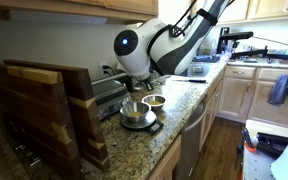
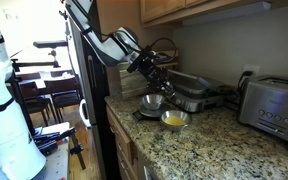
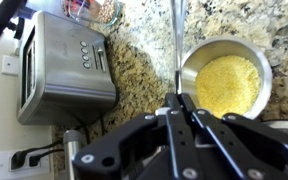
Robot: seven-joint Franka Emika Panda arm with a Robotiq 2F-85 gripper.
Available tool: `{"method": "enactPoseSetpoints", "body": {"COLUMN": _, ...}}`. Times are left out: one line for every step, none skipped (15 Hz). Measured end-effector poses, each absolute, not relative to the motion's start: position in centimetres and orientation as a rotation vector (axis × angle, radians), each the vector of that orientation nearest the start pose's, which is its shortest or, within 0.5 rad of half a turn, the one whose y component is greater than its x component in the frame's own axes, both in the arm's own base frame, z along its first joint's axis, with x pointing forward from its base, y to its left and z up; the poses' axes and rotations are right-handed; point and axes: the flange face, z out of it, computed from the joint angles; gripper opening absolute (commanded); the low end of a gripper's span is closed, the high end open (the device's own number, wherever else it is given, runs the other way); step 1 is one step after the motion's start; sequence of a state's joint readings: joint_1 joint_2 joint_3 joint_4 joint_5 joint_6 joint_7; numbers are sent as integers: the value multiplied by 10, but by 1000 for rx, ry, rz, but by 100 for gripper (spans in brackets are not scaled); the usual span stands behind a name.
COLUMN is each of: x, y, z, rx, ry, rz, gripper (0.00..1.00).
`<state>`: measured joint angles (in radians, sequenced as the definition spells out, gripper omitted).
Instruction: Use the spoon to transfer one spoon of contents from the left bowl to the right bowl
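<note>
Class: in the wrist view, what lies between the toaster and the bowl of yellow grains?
The spoon, over speckled counter, between toaster and right bowl, in the wrist view.

Arm (image 1: 179,38) angled downward, claw (image 3: 176,100) tight around the spoon (image 3: 176,40)

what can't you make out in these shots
- Spoon, wrist view: the top edge cuts off its far end and the gripper covers its near end, so any load is unseen.
- Left bowl, in an exterior view: its contents are too small to see in detail.
- Right bowl, wrist view: the gripper body hides its lower rim.
</note>
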<state>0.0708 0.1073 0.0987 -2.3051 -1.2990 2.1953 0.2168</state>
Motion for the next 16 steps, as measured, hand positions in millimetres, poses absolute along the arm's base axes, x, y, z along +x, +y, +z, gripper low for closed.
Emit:
{"method": "enactPoseSetpoints", "body": {"x": 520, "y": 44, "z": 307, "rx": 2018, "ry": 934, "rz": -14, "gripper": 3}}
{"method": "enactPoseSetpoints", "body": {"x": 525, "y": 34, "z": 313, "rx": 2054, "ry": 913, "rz": -35, "gripper": 3}}
{"method": "enactPoseSetpoints", "body": {"x": 530, "y": 23, "z": 319, "rx": 2095, "ry": 888, "rz": -55, "gripper": 3}}
{"method": "enactPoseSetpoints", "body": {"x": 534, "y": 11, "z": 325, "rx": 2136, "ry": 861, "rz": -74, "gripper": 3}}
{"method": "enactPoseSetpoints", "body": {"x": 538, "y": -1, "z": 329, "rx": 2180, "ry": 830, "rz": -92, "gripper": 3}}
{"method": "enactPoseSetpoints", "body": {"x": 541, "y": -15, "z": 333, "rx": 2225, "ry": 796, "rz": -109, "gripper": 3}}
{"method": "enactPoseSetpoints", "body": {"x": 544, "y": -28, "z": 336, "rx": 2268, "ry": 760, "rz": -124, "gripper": 3}}
{"method": "enactPoseSetpoints", "body": {"x": 546, "y": -42, "z": 337, "rx": 2310, "ry": 720, "rz": -138, "gripper": 3}}
{"method": "enactPoseSetpoints", "body": {"x": 547, "y": -56, "z": 339, "rx": 2352, "ry": 675, "rz": -149, "gripper": 3}}
{"method": "enactPoseSetpoints", "body": {"x": 549, "y": -69, "z": 339, "rx": 2391, "ry": 628, "rz": -159, "gripper": 3}}
{"method": "enactPoseSetpoints", "body": {"x": 550, "y": -81, "z": 338, "rx": 2429, "ry": 580, "rz": -169, "gripper": 3}}
{"method": "enactPoseSetpoints", "body": {"x": 551, "y": -93, "z": 335, "rx": 2463, "ry": 533, "rz": -180, "gripper": 3}}
{"method": "enactPoseSetpoints", "body": {"x": 552, "y": -103, "z": 332, "rx": 2495, "ry": 488, "rz": -190, "gripper": 3}}
{"method": "enactPoseSetpoints", "body": {"x": 553, "y": -113, "z": 328, "rx": 2526, "ry": 446, "rz": -197, "gripper": 3}}
{"method": "enactPoseSetpoints", "body": {"x": 554, "y": -123, "z": 323, "rx": 2557, "ry": 407, "rz": -196, "gripper": 3}}
{"method": "enactPoseSetpoints", "body": {"x": 555, "y": -132, "z": 318, "rx": 2588, "ry": 367, "rz": -191, "gripper": 3}}
